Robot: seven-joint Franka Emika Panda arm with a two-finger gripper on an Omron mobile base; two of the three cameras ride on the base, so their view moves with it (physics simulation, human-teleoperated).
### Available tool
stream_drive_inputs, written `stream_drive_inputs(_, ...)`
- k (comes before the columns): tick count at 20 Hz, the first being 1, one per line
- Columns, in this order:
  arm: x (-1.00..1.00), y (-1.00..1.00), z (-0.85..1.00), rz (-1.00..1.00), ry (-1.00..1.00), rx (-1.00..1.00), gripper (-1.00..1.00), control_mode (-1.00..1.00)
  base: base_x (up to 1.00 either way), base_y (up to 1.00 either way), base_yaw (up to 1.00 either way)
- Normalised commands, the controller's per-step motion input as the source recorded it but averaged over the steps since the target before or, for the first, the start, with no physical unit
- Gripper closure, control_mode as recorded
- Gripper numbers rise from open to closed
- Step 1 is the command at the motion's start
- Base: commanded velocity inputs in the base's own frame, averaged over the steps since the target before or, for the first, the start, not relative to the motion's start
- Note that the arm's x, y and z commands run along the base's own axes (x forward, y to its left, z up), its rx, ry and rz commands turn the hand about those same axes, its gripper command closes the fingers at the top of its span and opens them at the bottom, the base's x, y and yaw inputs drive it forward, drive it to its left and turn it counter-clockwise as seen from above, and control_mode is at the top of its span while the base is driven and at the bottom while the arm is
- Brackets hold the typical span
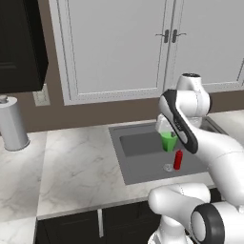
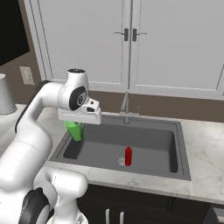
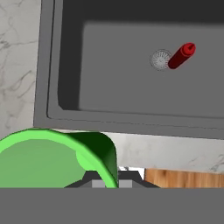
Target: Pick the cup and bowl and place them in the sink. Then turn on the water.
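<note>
The sink (image 2: 179, 144) is set into the counter (image 1: 76, 167), below the wall cabinets (image 2: 131, 43). The faucet (image 2: 126, 107) stands at the sink's back edge. A bottle (image 2: 128, 156) stands upright in the basin, just beside the drain (image 2: 121, 161). The cup (image 2: 75, 130) hangs above the sink's left part, under the gripper (image 2: 78, 122). A paper towel roll (image 1: 12, 125) stands on the counter well left of the sink.

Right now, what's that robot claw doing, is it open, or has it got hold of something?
Gripper: closed on the green cup, held over the left part of the sink.
</note>
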Motion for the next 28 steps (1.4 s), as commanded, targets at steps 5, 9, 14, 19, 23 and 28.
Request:
stream_drive_inputs(5, 0.21, 0.0, -0.42, 0.0, 0.0, 0.0, 1.0, -1.0, 0.0, 0.0, 0.0)
stream_drive_inputs(9, 0.26, 0.0, -0.45, 0.0, 0.0, 0.0, 1.0, -1.0, 0.0, 0.0, 0.0)
stream_drive_inputs(14, 0.36, 0.0, -0.43, 0.0, 0.0, 0.0, 1.0, -1.0, 0.0, 0.0, 0.0)
stream_drive_inputs(19, 0.39, 0.0, -0.44, 0.0, 0.0, 0.0, 1.0, -1.0, 0.0, 0.0, 0.0)
stream_drive_inputs(23, 0.4, 0.0, -0.44, 0.0, 0.0, 0.0, 1.0, -1.0, 0.0, 0.0, 0.0)
stream_drive_inputs(28, 0.4, 0.0, -0.46, 0.0, 0.0, 0.0, 1.0, -1.0, 0.0, 0.0, 0.0)
